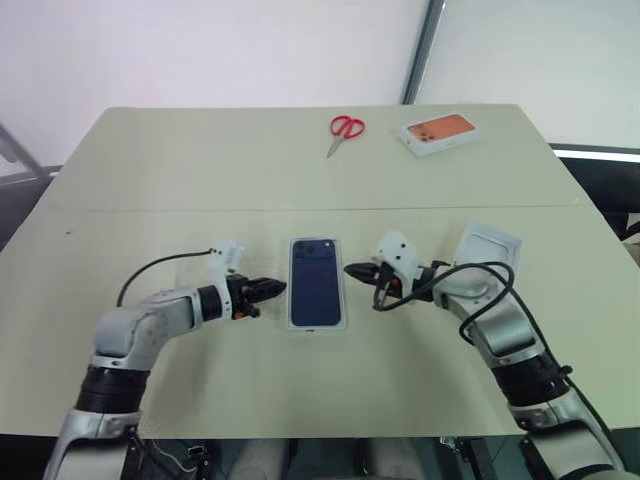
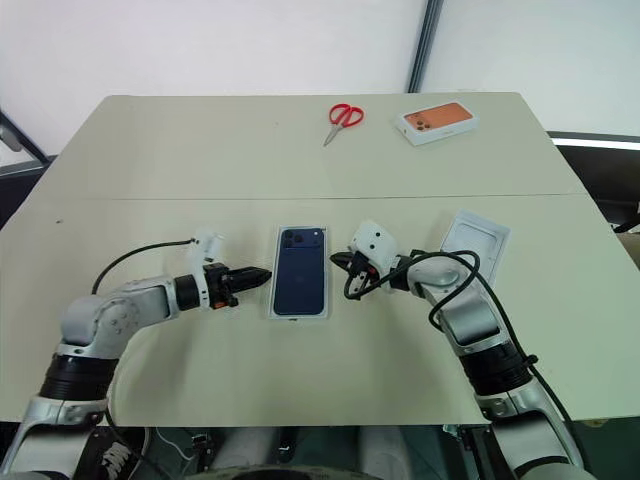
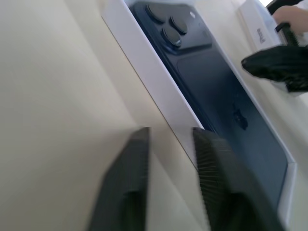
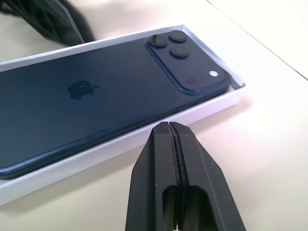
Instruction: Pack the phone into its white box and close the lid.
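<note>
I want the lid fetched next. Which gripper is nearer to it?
Right. The right gripper sits between the boxed phone and the lid; the left gripper is beyond the phone.

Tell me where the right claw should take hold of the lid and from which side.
Judging from its pose, take the lid across a long edge, coming in from the side facing the right claw. It lies flat on the table, tilted, just behind that arm's wrist, outlined face up. Being thin, it probably needs one fingertip slid under the edge first.

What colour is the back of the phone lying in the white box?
Dark navy blue, glossy; the phone shows best in the right wrist view.
</note>
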